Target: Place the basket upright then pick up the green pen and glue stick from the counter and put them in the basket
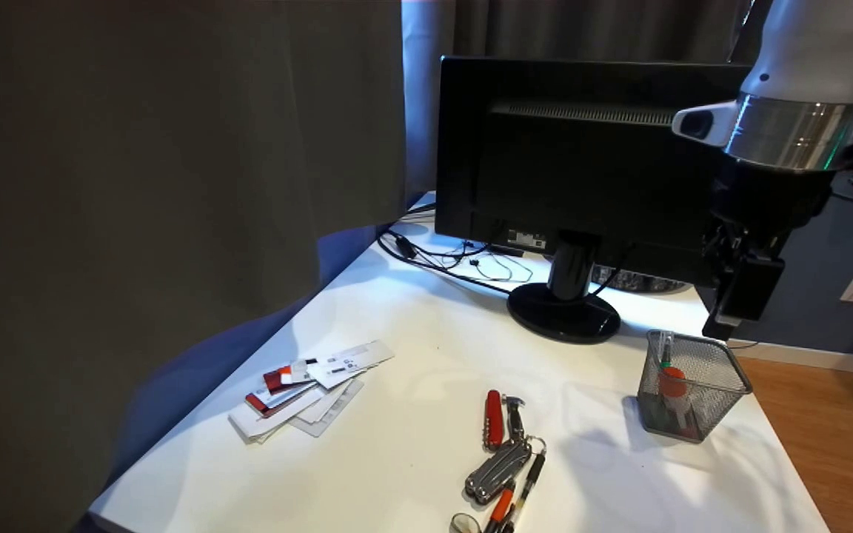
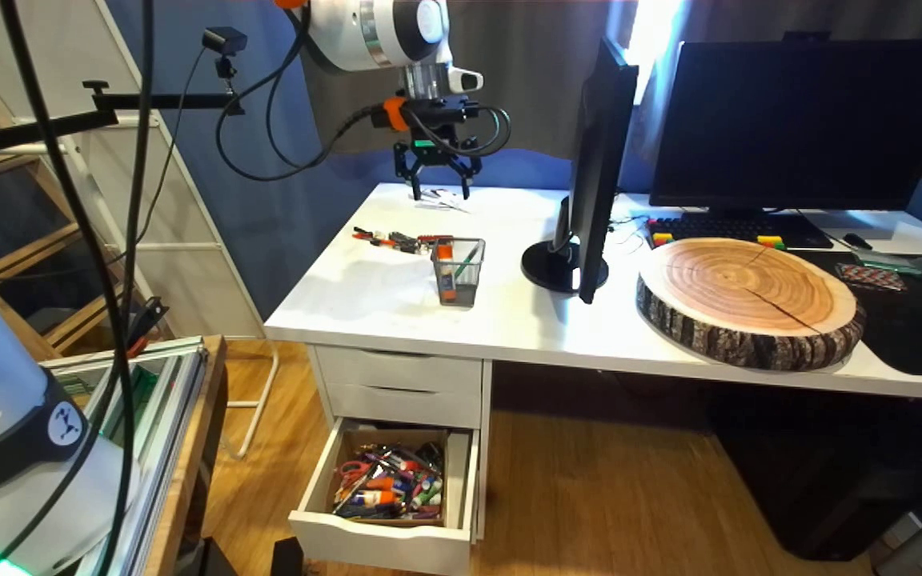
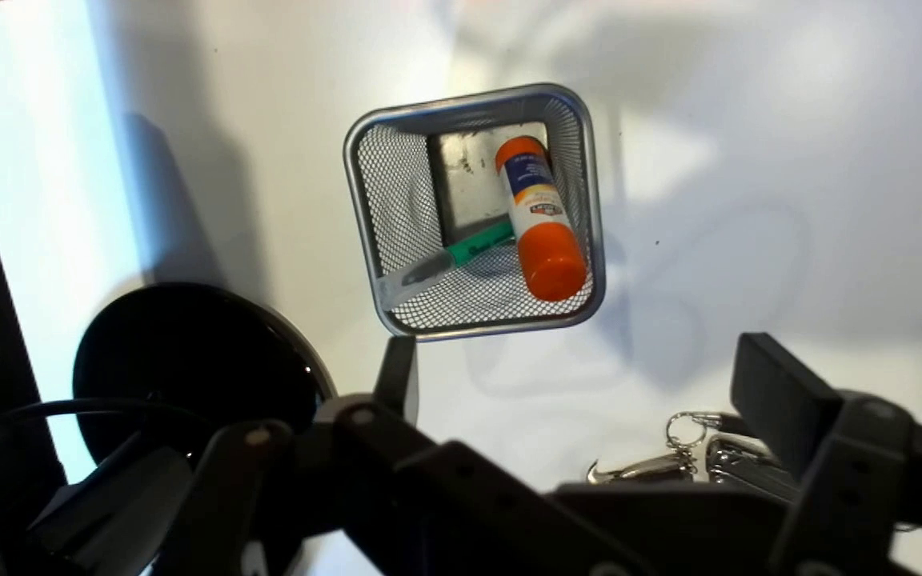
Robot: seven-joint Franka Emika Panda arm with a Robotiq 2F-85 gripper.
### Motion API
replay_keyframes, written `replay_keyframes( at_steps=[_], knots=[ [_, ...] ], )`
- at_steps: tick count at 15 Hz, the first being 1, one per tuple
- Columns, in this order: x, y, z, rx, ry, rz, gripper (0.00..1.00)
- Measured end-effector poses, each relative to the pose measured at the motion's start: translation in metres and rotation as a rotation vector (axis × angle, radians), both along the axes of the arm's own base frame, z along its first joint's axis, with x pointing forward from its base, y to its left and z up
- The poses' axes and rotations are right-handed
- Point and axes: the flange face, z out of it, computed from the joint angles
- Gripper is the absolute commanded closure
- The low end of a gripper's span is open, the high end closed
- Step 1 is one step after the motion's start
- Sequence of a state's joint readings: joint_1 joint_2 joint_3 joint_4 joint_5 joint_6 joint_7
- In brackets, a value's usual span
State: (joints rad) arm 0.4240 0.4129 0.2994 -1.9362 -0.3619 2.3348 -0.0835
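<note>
Because the basket (image 3: 399,192) stands upright on the counter (image 1: 397,474), its mesh walls evidently prop both items: the green pen (image 3: 461,252) slants toward a corner, the glue stick (image 3: 539,214) leans beside it. The gripper (image 2: 441,191) hangs above the counter, spread and holding nothing; placement appears complete.

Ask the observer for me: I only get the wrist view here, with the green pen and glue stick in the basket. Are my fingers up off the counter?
Observer: Yes, in both exterior views the fingers hang clear above the counter.
Operator: Anything sticking out below?
Observer: A drawer under the counter is pulled open.
Operator: And loose stuff outside my frame?
Observer: In an exterior view, a spread-out pile of cards lies on the counter.
</note>
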Motion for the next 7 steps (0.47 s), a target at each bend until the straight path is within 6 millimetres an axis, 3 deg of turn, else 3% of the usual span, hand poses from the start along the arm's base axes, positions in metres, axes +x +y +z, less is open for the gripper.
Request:
replay_keyframes(
  at_steps=[7],
  knots=[
    [0.0037,-0.0034,-0.0002,-0.011,-0.021,-0.004,0.0]
  ],
)
